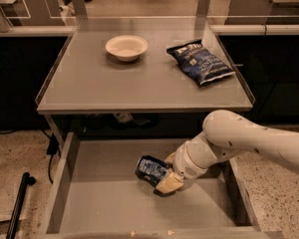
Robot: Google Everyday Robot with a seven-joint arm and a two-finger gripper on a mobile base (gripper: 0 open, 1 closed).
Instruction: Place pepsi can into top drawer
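Down in the wide, shallow grey metal top drawer [89, 208], which stands open toward the near side below the table, the small dark-blue cylindrical pepsi can [149, 169] lies tilted on its side, roughly mid-drawer and a little right of centre. Gripper [166, 174] sits at the can's right end, its cream fingers [170, 184] opening around the can, one on the far side and one on the near side. Cannot tell whether the can touches the drawer bottom. White rounded arm [249, 141] comes in from the right, crossing above the drawer's right wall. Bare drawer bottom runs from the can out to the low left wall, with a bare strip between the can and the near edge. Less room on the right, where the arm fills the space. Above is the flat grey tabletop [114, 86] with a clear raised rim. On it a round cream bowl [126, 47] sits far centre-left. A flat dark-blue chip bag [200, 62] lies far right, near the right rim and well apart from the bowl. The tabletop's near edge shadows the drawer's far end.
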